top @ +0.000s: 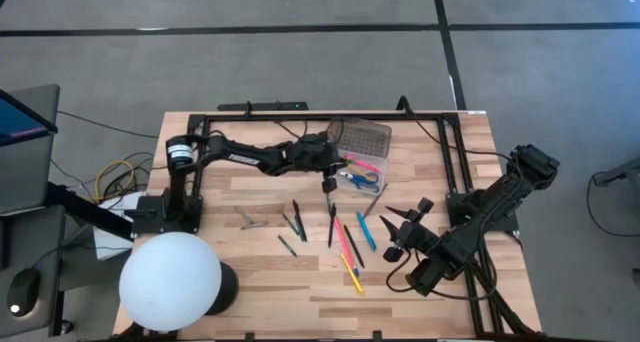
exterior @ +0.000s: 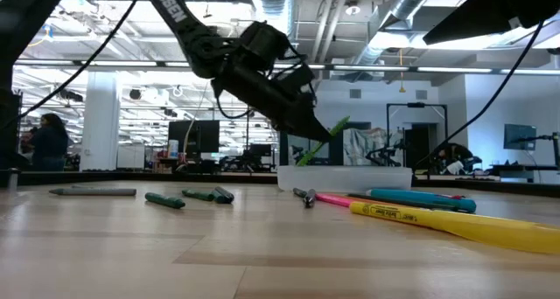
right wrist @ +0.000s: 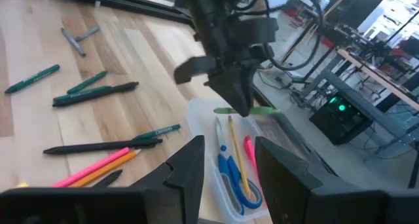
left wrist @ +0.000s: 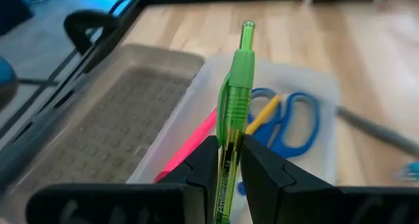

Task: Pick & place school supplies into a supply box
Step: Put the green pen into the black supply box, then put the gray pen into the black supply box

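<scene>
Left end effector (left wrist: 228, 164) was noted closed on a green pen (left wrist: 237, 112), held aloft over the open tray of the supply box (top: 375, 169). The tray already held blue-handled scissors (left wrist: 292, 122), a pink marker (left wrist: 194, 144) and a yellow pencil (right wrist: 236, 160); the dotted lid (top: 362, 138) lay just beside it. For a clean placement, the pen would be best lowered and turned along the tray's long side before release, so that it settles flat beside the scissors and does not bridge the rim. The pen's tip projected forward past the fingers, above the tray's interior. Right end effector (top: 397, 238) was seen open, waiting near the tabletop's (top: 260, 292) right edge. Other pens and markers (top: 345, 244) lay loose on the tabletop, some close to the box.
</scene>
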Motion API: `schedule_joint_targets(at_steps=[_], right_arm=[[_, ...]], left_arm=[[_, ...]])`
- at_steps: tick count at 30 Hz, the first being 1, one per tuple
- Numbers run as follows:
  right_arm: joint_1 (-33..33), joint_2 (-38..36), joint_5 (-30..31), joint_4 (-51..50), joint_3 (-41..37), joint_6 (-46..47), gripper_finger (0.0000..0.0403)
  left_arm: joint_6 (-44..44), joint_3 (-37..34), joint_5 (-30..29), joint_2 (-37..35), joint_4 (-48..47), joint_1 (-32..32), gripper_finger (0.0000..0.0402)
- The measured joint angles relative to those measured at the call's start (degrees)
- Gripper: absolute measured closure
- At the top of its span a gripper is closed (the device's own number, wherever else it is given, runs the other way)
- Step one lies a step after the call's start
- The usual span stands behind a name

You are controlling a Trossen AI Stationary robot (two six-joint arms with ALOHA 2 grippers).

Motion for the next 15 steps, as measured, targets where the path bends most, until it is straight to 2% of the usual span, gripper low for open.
schedule_joint_targets(at_steps=[6,15], right_arm=[[0.0,0.0,-0.7,0.0,0.0,0.0,0.0276],[-0.1,0.0,-0.7,0.9,-0.8,1.1,0.0276]], left_arm=[[1.6,3.8,-3.8,0.5,-6.8,0.0,0.0332],[2.1,5.1,-3.2,0.5,-8.8,-0.2,0.0276]])
